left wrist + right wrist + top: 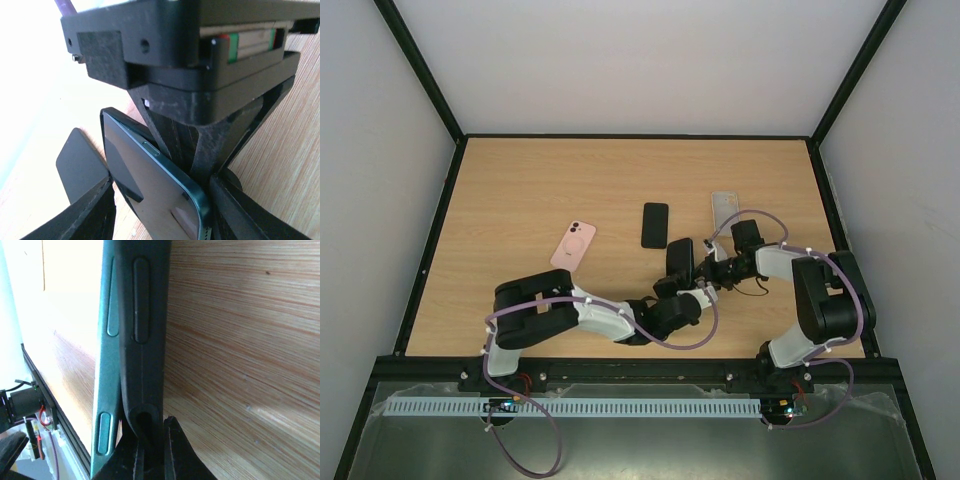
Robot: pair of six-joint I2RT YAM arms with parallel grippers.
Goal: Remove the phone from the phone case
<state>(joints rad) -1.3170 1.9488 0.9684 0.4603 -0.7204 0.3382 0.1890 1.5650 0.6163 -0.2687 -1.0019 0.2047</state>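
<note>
Top view, read from the left across the table (520,190), all places given relative to the phone (679,262). Well to the left of the phone lay a pink handset-shaped item (573,245), back upward. Just beyond the phone and slightly left lay a flat black slab (655,224). Neither was touched by an arm.

The left gripper (165,220) was closing across the phone's lower end, one finger on the dark screen side and the other on the far side, with the phone raised off the table and tilted.

The right wrist view showed the phone's teal edge (107,365) and the black phone case (142,365) beside it. A narrow gap had opened between them toward the case's lower end, while higher up the two lay together.

From the right of the phone, the right gripper (150,450) was pinched shut on the freed lip of the case.

To the right of the phone and beyond it lay a pale, clear-looking case (724,210).

Judged progress: one lip of the case appeared to be lifted, but the phone was seated in the rest of the shell. Peeling the remaining edges and drawing the two apart were not yet done.
</note>
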